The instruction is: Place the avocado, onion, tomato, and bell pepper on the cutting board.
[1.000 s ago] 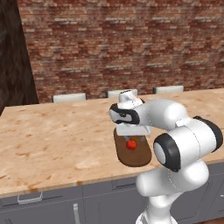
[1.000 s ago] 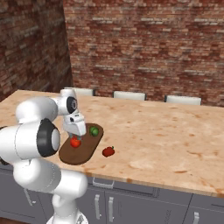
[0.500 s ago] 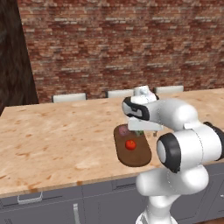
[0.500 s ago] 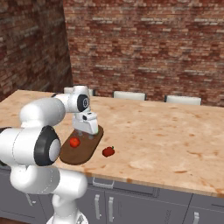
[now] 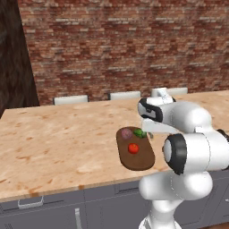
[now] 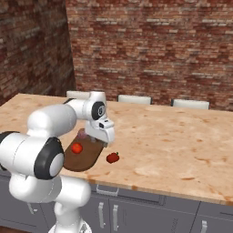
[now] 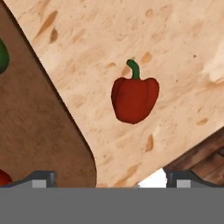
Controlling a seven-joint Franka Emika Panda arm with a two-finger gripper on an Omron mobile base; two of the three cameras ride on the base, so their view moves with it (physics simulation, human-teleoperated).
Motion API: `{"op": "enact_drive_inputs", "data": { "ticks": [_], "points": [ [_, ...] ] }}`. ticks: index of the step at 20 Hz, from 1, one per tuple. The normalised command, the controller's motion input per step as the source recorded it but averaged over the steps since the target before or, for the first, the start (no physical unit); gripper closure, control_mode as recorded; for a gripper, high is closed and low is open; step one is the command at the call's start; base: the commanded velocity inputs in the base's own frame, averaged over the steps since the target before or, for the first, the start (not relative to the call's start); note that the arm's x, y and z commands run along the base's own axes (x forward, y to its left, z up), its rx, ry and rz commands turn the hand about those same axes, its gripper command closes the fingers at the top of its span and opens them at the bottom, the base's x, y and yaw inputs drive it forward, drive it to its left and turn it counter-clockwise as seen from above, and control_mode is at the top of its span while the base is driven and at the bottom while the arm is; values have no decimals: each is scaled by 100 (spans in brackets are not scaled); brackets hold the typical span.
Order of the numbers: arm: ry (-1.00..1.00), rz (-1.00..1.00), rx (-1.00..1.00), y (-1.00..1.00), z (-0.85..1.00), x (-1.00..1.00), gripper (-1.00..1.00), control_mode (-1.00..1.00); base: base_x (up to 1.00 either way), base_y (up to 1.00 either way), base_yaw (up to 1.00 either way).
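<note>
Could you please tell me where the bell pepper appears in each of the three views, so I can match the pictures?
Left base view: I cannot find it; the arm covers the counter right of the cutting board.
Right base view: the bell pepper lies on the counter just right of the board, off it.
Hand view: the pepper sits near centre, stem up, right of the board.
Shared landmark: the cutting board.

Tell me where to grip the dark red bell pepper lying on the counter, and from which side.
Grip the dark red bell pepper across its blocky body, coming down from above. It lies flat on the speckled counter beside the dark brown oval cutting board, and its thin green stem looks too slight to hold.
</note>
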Motion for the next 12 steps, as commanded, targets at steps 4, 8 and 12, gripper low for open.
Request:
{"op": "enact_drive_inputs", "data": {
  "ticks": [4, 8, 12],
  "points": [
    [-5, 0, 0, -28, -10, -7, -100, -100, 0, 0, 0],
    [0, 0, 0, -27, -1, 0, -100, -100, 0, 0, 0],
    [0, 0, 0, -29, -6, 7, -100, -100, 0, 0, 0]
  ]
}}
